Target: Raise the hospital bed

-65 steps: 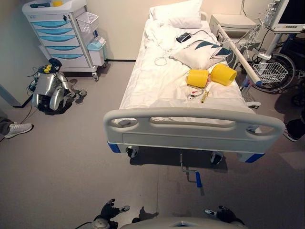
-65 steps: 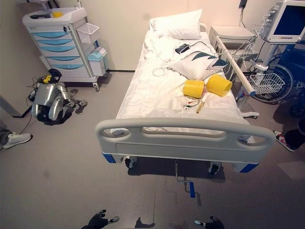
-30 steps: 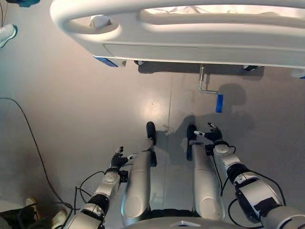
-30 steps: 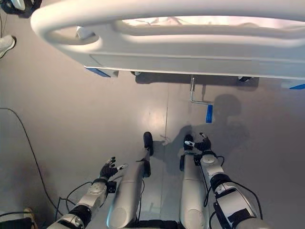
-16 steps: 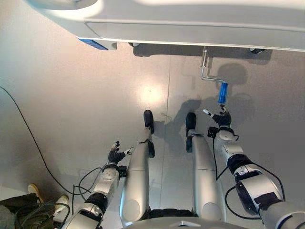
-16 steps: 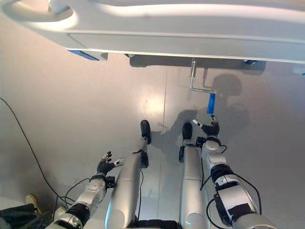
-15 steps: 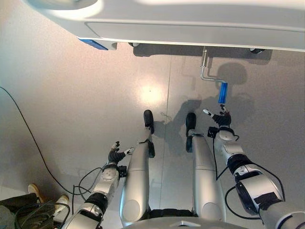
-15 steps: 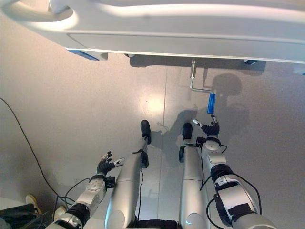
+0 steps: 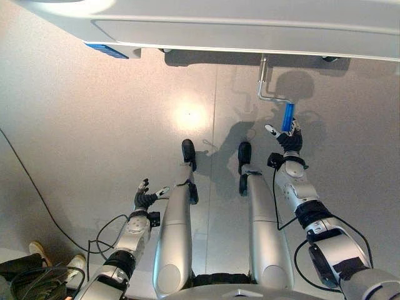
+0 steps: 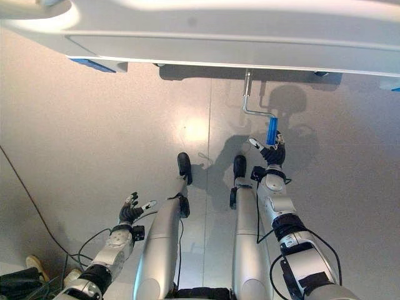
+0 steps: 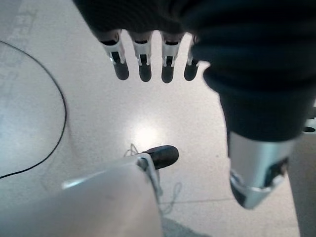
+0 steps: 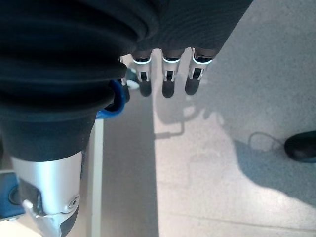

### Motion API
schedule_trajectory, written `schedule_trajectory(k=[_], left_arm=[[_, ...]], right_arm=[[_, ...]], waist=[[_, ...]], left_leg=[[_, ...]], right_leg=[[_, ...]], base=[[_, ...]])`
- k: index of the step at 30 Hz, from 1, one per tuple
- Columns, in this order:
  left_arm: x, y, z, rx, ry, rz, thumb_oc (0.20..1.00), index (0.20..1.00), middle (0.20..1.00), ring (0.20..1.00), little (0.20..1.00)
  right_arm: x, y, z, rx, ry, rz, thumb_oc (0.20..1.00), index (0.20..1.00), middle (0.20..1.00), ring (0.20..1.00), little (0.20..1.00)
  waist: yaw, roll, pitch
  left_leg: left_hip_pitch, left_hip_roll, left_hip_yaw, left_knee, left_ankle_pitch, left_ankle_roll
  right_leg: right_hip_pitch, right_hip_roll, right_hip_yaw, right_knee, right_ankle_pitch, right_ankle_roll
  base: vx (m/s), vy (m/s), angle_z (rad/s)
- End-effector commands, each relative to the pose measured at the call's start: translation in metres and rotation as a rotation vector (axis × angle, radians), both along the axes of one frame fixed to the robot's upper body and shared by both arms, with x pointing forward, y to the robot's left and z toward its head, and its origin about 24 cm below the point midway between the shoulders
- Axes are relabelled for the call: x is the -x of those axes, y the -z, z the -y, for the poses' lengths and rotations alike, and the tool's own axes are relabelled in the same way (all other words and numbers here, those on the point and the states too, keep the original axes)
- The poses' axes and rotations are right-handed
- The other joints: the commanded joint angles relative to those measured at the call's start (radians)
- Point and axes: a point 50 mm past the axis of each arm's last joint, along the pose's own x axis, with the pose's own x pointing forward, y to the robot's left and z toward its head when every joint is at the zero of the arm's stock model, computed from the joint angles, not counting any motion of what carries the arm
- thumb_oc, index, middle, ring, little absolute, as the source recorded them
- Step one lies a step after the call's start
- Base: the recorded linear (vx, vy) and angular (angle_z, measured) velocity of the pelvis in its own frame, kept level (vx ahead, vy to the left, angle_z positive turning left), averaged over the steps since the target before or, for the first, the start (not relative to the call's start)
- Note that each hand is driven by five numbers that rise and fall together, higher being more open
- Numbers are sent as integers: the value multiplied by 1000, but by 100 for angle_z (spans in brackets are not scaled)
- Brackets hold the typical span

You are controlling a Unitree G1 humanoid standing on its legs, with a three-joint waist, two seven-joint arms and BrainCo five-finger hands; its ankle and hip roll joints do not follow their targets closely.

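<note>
Blue crank handle (image 9: pixel 289 117) sits low under the foot end of the hospital bed (image 9: pixel 250 28), at the end of a bent metal crank rod (image 9: pixel 267 97) that comes out from beneath the bed frame and doglegs toward the robot's right. The blue grip's long axis runs roughly away from the bed toward the robot, its free end pointing at the robot and slightly down in the eye views — it hangs just clear of the grey floor (image 9: pixel 94 125), likely so it can swing a full circle when cranked. The rod's first leg also points away from the bed, then a short crosswise leg offsets the grip, which is what gives the turning leverage. Right hand (image 10: pixel 271 150) is right at the near end of the grip, fingers straight and spread apart with the thumb held off to one side, nothing clamped yet; whether a fingertip already touches the blue is too close to call. In the right wrist view the fingers (image 12: pixel 168 81) hang straight and a bit of blue shows beside the cover, so the handle is alongside the hand, not enclosed. My read: arm is stretched out and low because the crank lives near the floor — the reach is about done, closing round the grip comes next. Left hand (image 9: pixel 145 199) is idle by the robot's left side, well apart from the crank, fingers relaxed and apart (image 11: pixel 143 64), holding nothing.
</note>
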Motion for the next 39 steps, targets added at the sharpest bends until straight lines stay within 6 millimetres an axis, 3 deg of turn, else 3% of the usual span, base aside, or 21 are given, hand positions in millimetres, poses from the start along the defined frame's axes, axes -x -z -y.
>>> schedule_trajectory(k=[1, 17, 27, 39], left_arm=[[26, 11, -19, -13, -81, -48, 1000, 1000, 1000, 1000, 1000], [27, 10, -16, -41, -72, -40, 1000, 1000, 1000, 1000, 1000], [27, 12, -10, -38, -45, -51, 1000, 1000, 1000, 1000, 1000], [30, 13, -7, -35, -20, -55, 1000, 1000, 1000, 1000, 1000]], right_arm=[[6, -14, -6, -8, -55, 108, 1000, 1000, 1000, 1000, 1000], [20, -24, -2, 33, -27, 180, 1000, 1000, 1000, 1000, 1000], [10, -24, 14, 29, 50, 146, 1000, 1000, 1000, 1000, 1000], [5, -55, 32, 80, 94, 234, 1000, 1000, 1000, 1000, 1000]], waist=[[11, -11, -18], [7, -17, -18], [11, -8, -18], [10, -12, -18]], left_leg=[[-54, 5, -18, 147, -85, -14], [-53, 7, -16, 129, -78, -13], [-53, 3, -17, 132, -81, -12], [-49, 3, -13, 120, -82, -11]], right_leg=[[-5, -26, 18, -125, 152, 105], [-6, -24, 17, -137, 158, 108], [-6, -27, 17, -136, 155, 108], [-7, -24, 17, -142, 156, 109]], base=[[0, 0, 0], [0, 0, 0], [0, 0, 0], [0, 0, 0]])
